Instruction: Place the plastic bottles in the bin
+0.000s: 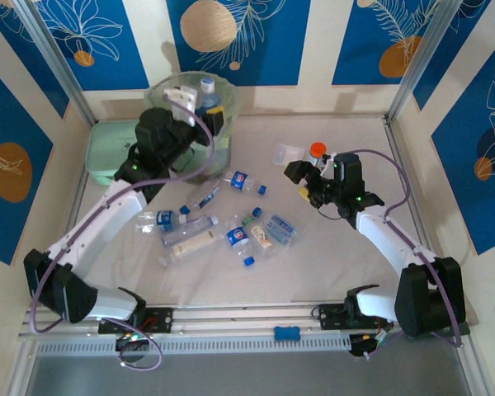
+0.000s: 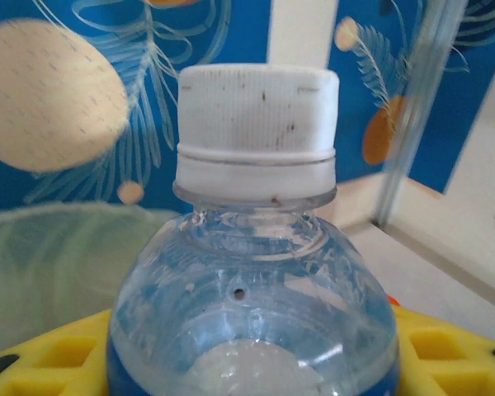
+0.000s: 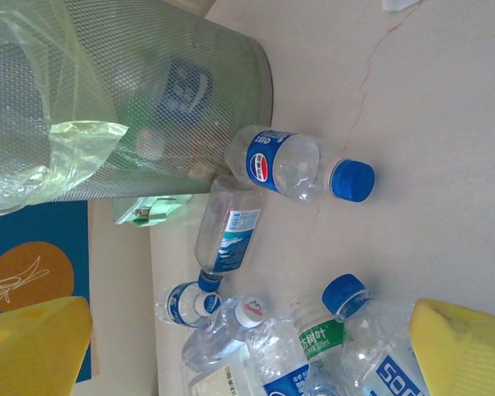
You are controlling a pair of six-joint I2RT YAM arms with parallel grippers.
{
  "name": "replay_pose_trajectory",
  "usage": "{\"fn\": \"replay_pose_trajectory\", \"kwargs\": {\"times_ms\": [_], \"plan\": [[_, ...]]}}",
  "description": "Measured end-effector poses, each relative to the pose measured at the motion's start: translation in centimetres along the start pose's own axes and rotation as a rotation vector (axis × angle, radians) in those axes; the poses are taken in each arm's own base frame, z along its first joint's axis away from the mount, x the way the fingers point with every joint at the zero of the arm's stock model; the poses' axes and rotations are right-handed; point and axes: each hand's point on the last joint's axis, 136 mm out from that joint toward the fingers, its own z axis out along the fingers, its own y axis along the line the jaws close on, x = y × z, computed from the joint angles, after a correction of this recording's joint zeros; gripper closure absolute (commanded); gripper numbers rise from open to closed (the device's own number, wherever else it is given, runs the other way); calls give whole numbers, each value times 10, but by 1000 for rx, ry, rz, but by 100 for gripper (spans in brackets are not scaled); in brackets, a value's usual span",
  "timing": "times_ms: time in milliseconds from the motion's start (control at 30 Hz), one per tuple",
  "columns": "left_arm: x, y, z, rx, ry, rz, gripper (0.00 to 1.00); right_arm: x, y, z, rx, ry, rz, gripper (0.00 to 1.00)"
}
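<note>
Left gripper clamps white-capped bottle above bin, back of table, left of the middle; not yet released. Right gripper wide, empty. Roughly nine bottles remain mid-table

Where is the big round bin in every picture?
Top external: the bin stands at the back of the table, left of the middle.
Left wrist: the bin is the pale green blur at lower left, behind the held bottle.
Right wrist: the bin and its mesh wall take the upper left.
Shared landmark: the blue wall panels.
</note>
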Motion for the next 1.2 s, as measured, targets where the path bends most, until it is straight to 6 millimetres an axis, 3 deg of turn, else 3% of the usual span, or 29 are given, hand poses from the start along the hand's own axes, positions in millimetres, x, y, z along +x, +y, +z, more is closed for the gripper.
{"fn": "replay_pose_trajectory", "kwargs": {"times_ms": [167, 400, 500, 767, 900, 1033, 1200], "plan": [[-17, 44, 28, -74, -13, 31, 45, 0, 0, -2, 2, -2, 2, 1], [0, 79, 57, -117, 63, 47, 45, -1, 5, -16, -10, -29, -17, 1], [12, 87, 71, -123, 107, 50, 45, -2, 4, -20, -6, -37, -20, 1], [69, 98, 93, -134, 277, 65, 44, 0, -4, -25, 23, -52, -16, 1], [94, 102, 100, -141, 355, 57, 38, 1, -7, -28, 35, -58, -19, 1], [105, 104, 100, -148, 395, 54, 25, 0, -7, -32, 40, -68, -30, 1], [103, 104, 99, -152, 396, 44, 12, 1, -9, -32, 49, -65, -48, 1]]}}
